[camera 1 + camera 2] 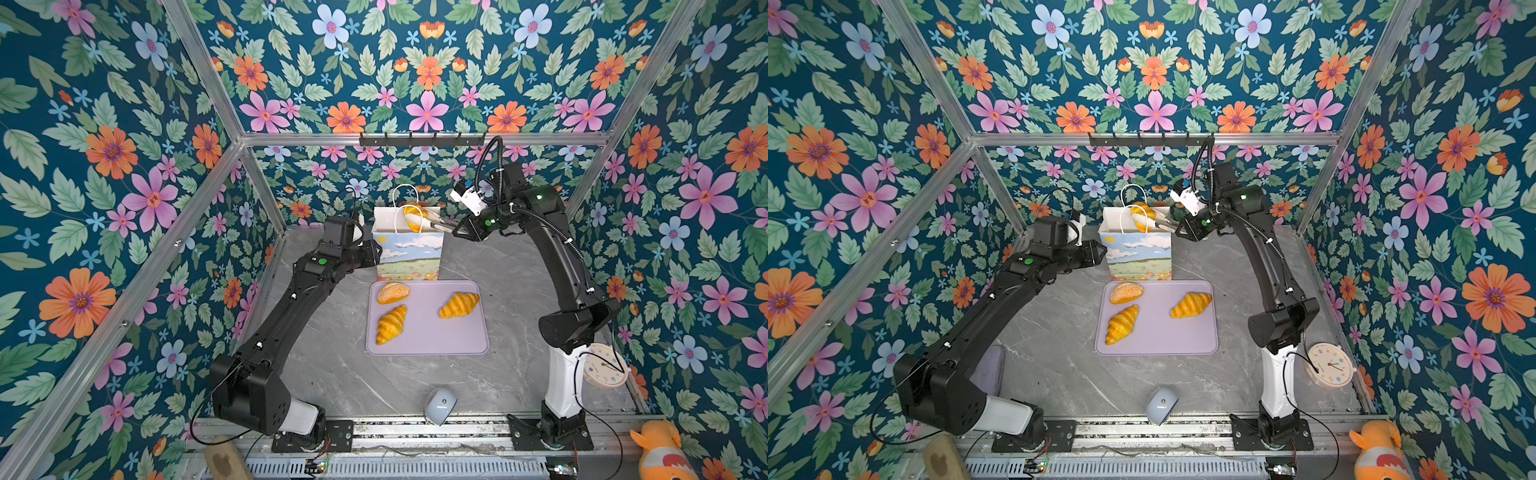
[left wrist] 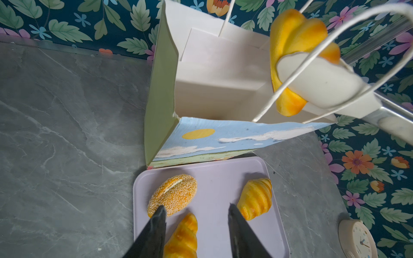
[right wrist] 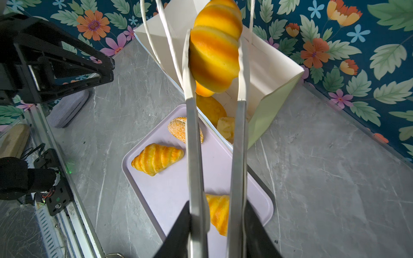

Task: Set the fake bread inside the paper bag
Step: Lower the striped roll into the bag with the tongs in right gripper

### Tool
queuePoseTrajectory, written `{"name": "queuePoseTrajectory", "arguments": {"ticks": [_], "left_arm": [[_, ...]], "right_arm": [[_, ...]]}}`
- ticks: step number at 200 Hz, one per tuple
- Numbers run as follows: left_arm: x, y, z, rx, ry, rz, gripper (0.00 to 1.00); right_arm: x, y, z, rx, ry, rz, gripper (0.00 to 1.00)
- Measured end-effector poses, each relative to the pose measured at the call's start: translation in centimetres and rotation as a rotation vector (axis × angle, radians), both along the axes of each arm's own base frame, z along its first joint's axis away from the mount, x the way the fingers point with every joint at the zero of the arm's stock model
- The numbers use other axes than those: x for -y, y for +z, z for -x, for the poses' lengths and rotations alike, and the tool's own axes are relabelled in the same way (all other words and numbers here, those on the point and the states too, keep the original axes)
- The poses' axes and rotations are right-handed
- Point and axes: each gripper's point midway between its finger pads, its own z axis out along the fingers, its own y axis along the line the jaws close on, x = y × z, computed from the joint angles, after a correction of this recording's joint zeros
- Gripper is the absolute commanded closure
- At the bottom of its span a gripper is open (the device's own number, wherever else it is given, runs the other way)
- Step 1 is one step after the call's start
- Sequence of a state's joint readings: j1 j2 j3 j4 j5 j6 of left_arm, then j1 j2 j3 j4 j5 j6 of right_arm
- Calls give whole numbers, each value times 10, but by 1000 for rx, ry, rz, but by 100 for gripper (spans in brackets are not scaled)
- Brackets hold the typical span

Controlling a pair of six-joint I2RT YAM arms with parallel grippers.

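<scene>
While we look from above, roll: the ridged roll (image 1: 413, 216) is pinched between the white tips of the tongs (image 3: 193, 134). It hangs over the open mouth of the paper bag (image 1: 409, 253), between the cord handles.
Right pincer (image 3: 218, 206): closed narrow on the metal arms of the tongs. In both top views it reaches toward the bag from the right.
Left pincer (image 2: 196, 208): jaws apart, gripping nothing. In both top views we see it just beside the left side of the bag.
Paper bag: upright on the grey surface (image 1: 332, 374), right at the far edge of the tray (image 1: 428, 336).
Inside the bag: the right wrist view shows us two pieces of bread (image 3: 210, 107) at the bottom.
Tray: lilac and flat. It carries the seeded bun (image 1: 392, 292), one croissant (image 1: 390, 324) just beside the bun, and a second croissant (image 1: 459, 304) apart, on the right side.
</scene>
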State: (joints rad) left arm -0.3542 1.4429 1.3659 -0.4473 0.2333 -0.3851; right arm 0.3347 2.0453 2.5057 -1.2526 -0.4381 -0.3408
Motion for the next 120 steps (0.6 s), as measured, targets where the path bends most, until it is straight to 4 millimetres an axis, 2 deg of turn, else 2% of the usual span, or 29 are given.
{"name": "queuePoseTrajectory", "arguments": {"ticks": [120], "left_arm": [[2,-5,-3,-13,-2,-3,53]], "right_arm": [[-10,-11,-10,24,38,44,65]]}}
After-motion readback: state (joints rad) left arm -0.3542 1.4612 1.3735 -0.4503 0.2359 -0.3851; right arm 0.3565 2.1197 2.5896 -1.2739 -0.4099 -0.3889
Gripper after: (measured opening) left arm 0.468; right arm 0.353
